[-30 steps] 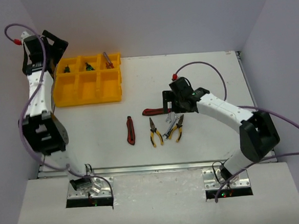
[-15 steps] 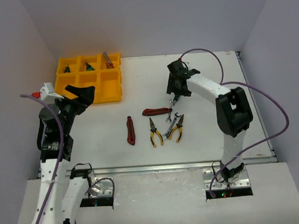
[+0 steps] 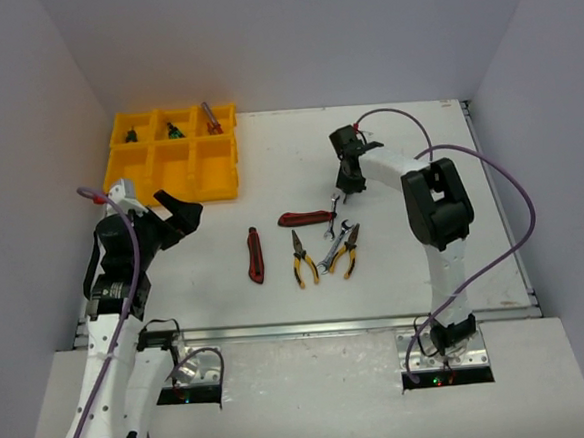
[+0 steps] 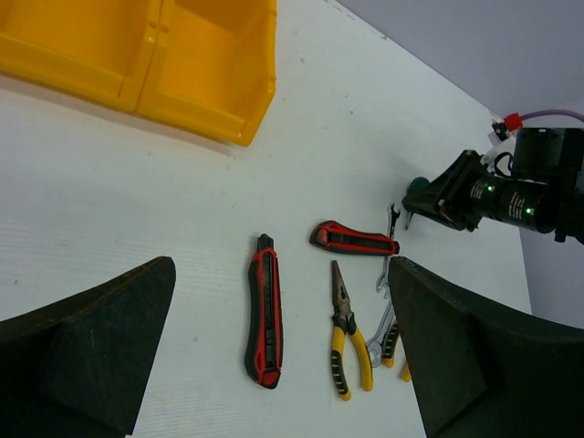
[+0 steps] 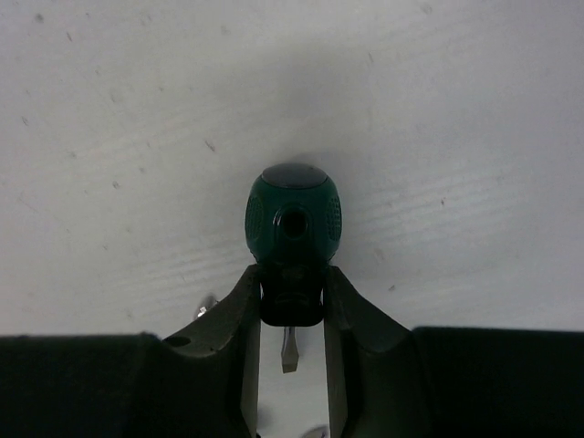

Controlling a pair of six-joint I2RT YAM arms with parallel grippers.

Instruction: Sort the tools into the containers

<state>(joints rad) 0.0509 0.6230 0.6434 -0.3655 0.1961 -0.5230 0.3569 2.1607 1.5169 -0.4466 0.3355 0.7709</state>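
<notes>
My right gripper (image 5: 292,285) is shut on a stubby green-handled screwdriver (image 5: 293,214), its fingers pinching the black collar with the blade pointing toward the wrenches. From above, that gripper (image 3: 346,180) sits just behind the loose tools. On the table lie a red-black utility knife (image 3: 256,256), a second red-black knife (image 3: 305,218), yellow-handled pliers (image 3: 302,259), another pair of pliers (image 3: 348,251) and silver wrenches (image 3: 331,253). My left gripper (image 4: 281,265) hangs open near the tray's front edge, holding nothing. The yellow containers (image 3: 173,169) stand at the back left.
Three back compartments of the tray hold small tools (image 3: 174,130). The tray's near corner (image 4: 245,109) shows at the top of the left wrist view. The left arm (image 3: 124,251) hovers over the table's near left. White walls close in the table on three sides.
The right gripper has closed on the green screwdriver after moving back from the tool pile. The left arm has swung from the tray down toward the near left.
</notes>
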